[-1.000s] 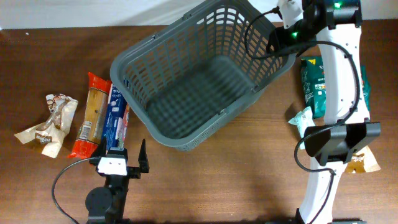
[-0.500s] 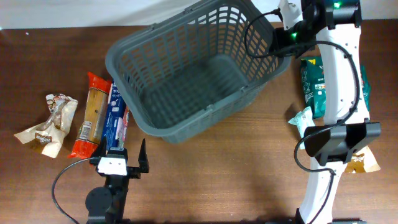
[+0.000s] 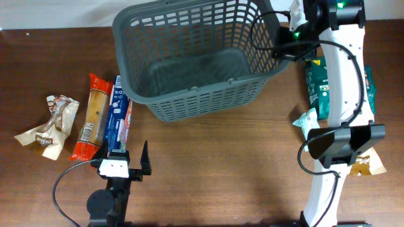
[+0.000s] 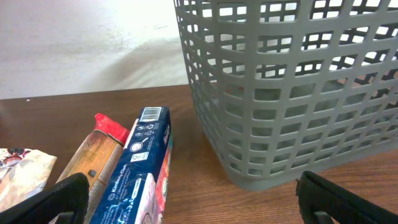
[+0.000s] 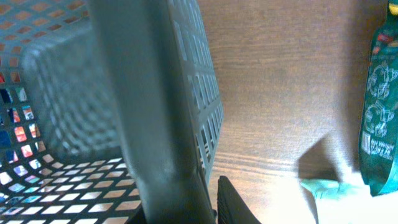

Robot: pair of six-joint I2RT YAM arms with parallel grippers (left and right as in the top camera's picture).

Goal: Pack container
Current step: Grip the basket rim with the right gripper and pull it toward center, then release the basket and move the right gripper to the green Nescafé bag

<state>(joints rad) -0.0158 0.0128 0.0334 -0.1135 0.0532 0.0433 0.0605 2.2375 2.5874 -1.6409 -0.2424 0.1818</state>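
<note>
right pincer (image 3: 287,45) pinches the right rim of the empty container (image 3: 208,104), far middle of the counter (image 3: 221,170), likely positioning it; next it probably needs setting flat and releasing, so the spread left pincer (image 3: 129,165) can fetch packets (image 3: 118,123).

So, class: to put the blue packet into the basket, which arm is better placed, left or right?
Left, probably. The left gripper is open right by the blue packet. The right gripper is clamped on the basket rim, far from that packet.

matt grey plastic container (image 3: 196,63), wood-grain table (image 3: 240,170)
</note>
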